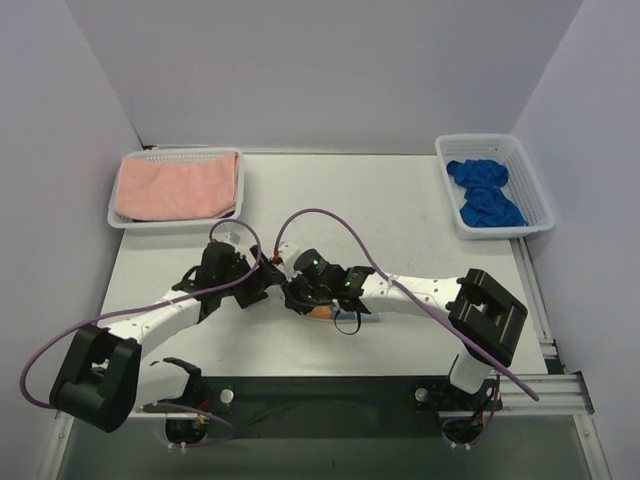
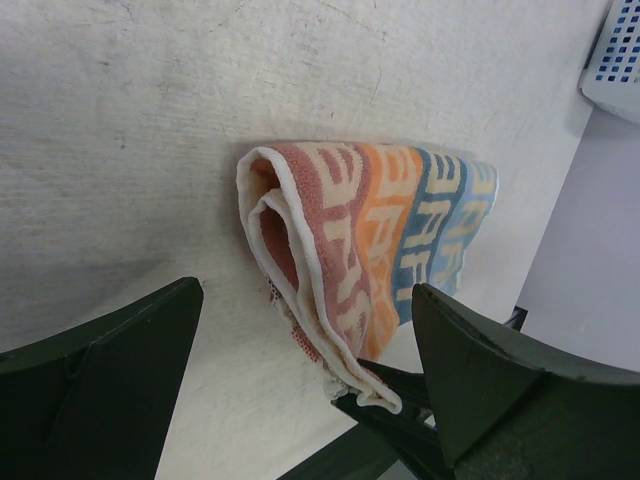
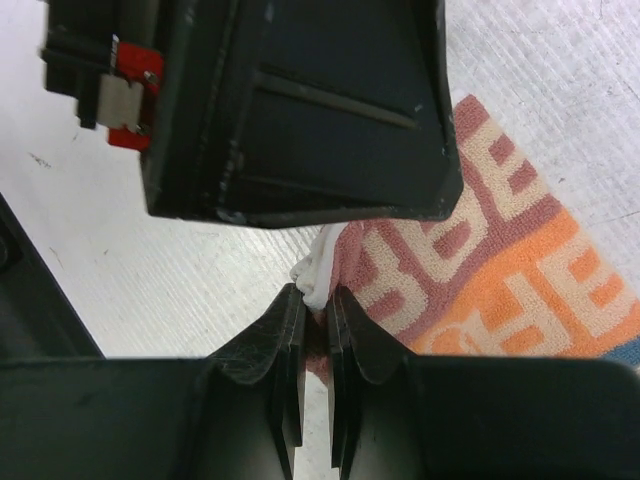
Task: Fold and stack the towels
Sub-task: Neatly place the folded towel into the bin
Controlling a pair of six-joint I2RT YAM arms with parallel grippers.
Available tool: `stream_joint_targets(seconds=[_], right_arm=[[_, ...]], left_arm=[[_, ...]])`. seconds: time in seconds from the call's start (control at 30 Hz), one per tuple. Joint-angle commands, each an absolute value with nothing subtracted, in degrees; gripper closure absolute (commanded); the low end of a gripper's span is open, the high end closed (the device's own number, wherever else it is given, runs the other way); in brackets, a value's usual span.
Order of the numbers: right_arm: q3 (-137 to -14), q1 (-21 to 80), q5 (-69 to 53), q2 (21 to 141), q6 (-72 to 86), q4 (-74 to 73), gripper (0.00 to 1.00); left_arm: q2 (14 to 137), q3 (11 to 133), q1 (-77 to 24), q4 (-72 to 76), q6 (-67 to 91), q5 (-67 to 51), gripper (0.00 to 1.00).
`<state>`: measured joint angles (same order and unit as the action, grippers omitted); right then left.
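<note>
The lettered towel (image 2: 370,250) lies doubled over at the middle of the table (image 1: 420,230), one corner pinched in the right gripper (image 3: 312,320); the left gripper (image 2: 305,360) hangs over it, jaws wide, holding nothing; its fold looks only part done. A pink towel (image 1: 175,187) lies flat in the left basket (image 1: 113,213); blue towels (image 1: 485,192) sit crumpled in the right basket (image 1: 535,190), apparently not yet folded; the tabletop is white and scuffed; the walls (image 1: 330,70) are pale lilac.

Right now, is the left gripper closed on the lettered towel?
No, the left gripper stands wide open with the lettered towel lying loose between its fingers; only the right gripper pinches the towel's edge.
</note>
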<state>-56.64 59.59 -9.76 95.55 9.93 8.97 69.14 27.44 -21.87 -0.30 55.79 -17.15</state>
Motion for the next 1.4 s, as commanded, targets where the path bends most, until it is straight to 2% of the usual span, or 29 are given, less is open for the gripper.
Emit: stream_joint_targets(seconds=[0.0,0.43,0.57,0.67,0.7,0.77,0.8,0.9,0.93,1.0,1.03,1.07,1.13,1.17,1.27,1.37], right_arm=[[-56.34,59.24,-10.20,93.25,10.63,11.25,1.00],[-55.64,58.89,-9.32,93.43,11.69,13.09,1.00],[-55.37,58.80,-9.14,93.52,11.87,13.53,1.00],[-55.11,58.80,-8.97,93.60,11.95,13.71,1.00],[-55.02,58.80,-8.96,93.52,12.04,13.71,1.00],[-55.02,58.80,-8.96,93.60,11.95,13.71,1.00],[-54.93,58.80,-9.05,93.52,12.04,13.62,1.00],[-54.76,58.80,-9.14,93.52,12.04,13.62,1.00],[-54.58,58.80,-9.05,93.52,12.13,13.62,1.00],[-54.32,58.80,-8.62,93.34,12.22,13.27,0.98],[-54.06,58.80,-8.27,93.17,12.22,13.01,0.89],[-53.88,58.80,-7.65,92.47,12.30,12.49,0.66],[-53.35,58.80,-4.50,91.24,12.22,10.82,0.44],[-52.31,58.80,-3.35,89.40,12.22,10.29,0.29],[-50.37,58.19,1.56,85.10,11.16,6.25,0.16],[-47.47,56.78,6.06,79.40,11.34,3.00,0.13]], left_arm=[[69.70,26.29,-23.55,4.65,60.46,-14.59,0.03],[79.45,24.44,-28.65,14.49,67.06,-12.40,0.03],[80.42,24.61,-30.58,15.73,67.85,-10.90,0.08],[80.16,23.65,-31.11,16.08,68.46,-9.06,0.19],[80.07,23.21,-31.11,16.87,68.99,-8.62,0.29],[79.98,22.07,-31.11,17.84,69.61,-7.74,0.41],[79.98,21.80,-31.11,18.54,69.61,-7.56,0.53],[80.07,22.06,-31.11,19.16,68.56,-7.03,0.72],[80.07,22.23,-31.03,19.07,67.86,-7.03,0.82],[79.72,23.11,-31.11,19.16,64.96,-7.12,0.89],[79.46,23.29,-31.03,19.07,63.91,-6.77,0.96],[78.84,23.47,-31.03,19.07,62.94,-6.51,0.99],[78.31,24.34,-30.50,18.99,59.78,-6.24,1.00],[77.70,24.87,-30.24,18.64,57.50,-6.24,1.00],[76.82,28.19,-29.18,15.23,52.24,-5.98,1.00],[76.99,35.03,-28.48,10.82,45.13,-5.45,1.00]])
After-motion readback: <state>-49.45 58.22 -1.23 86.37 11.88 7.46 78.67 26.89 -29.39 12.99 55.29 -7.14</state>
